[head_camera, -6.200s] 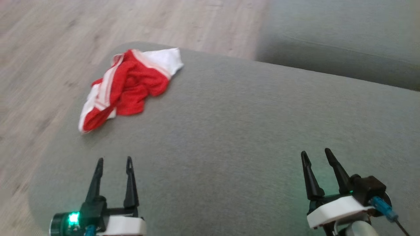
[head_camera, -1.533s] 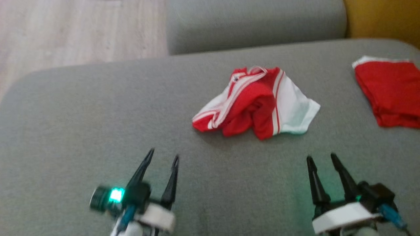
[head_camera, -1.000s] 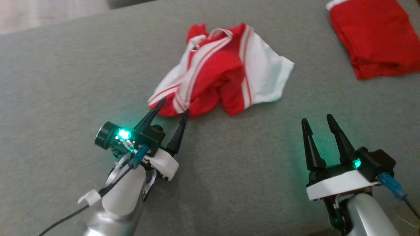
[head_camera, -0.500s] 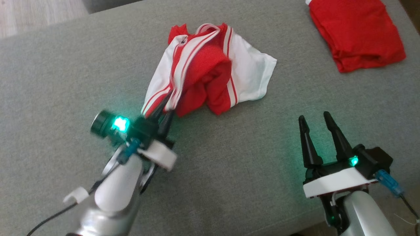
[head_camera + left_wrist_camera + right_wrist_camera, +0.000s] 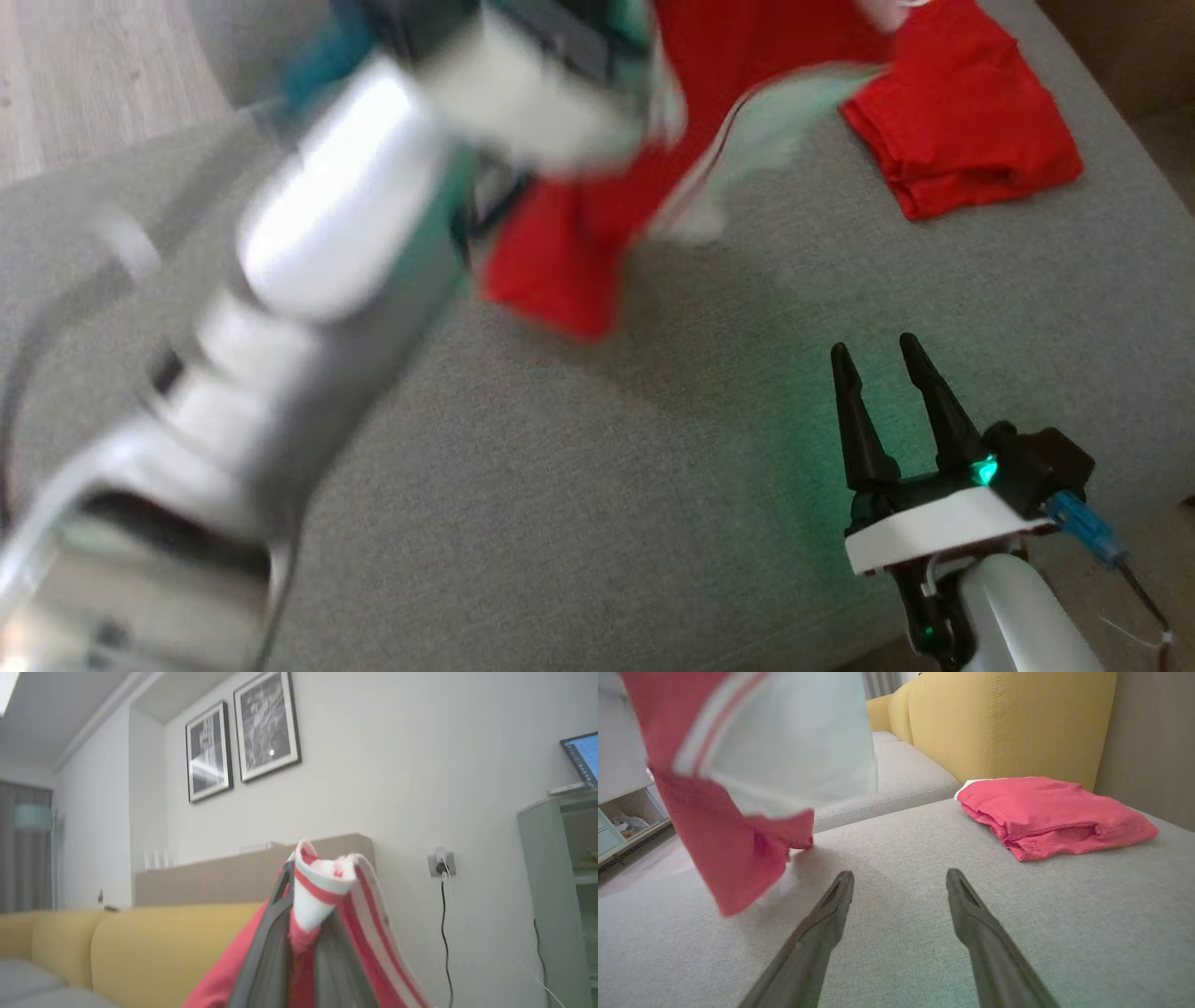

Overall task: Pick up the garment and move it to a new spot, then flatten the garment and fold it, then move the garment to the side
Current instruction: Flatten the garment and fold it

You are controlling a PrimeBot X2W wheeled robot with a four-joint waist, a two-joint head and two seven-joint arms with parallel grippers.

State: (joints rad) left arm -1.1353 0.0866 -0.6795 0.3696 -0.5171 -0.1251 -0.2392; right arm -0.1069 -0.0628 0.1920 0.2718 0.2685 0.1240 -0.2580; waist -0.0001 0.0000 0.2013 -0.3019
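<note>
Your left hand (image 5: 301, 891) is clamped shut on the garment (image 5: 327, 882), a red and white striped piece pinched between the two dark fingers. A fold of it stands above the fingertips and the rest hangs down both sides. In the head view that arm (image 5: 308, 243) is a pale blur across the left half, raised close to the camera. The garment hangs from its top end, its lowest red corner close over the grey sofa seat (image 5: 560, 485); through the blur you cannot tell whether it touches. In the right wrist view the garment dangles at the left, a white panel with stripes above a red flap. Your right hand (image 5: 874, 347) is wide open and holds nothing, low over the seat near its front right edge. A folded red cloth (image 5: 971, 140) lies flat at the far right of the seat, well apart from the hanging garment, in front of a yellow backrest (image 5: 1008, 723)
</note>
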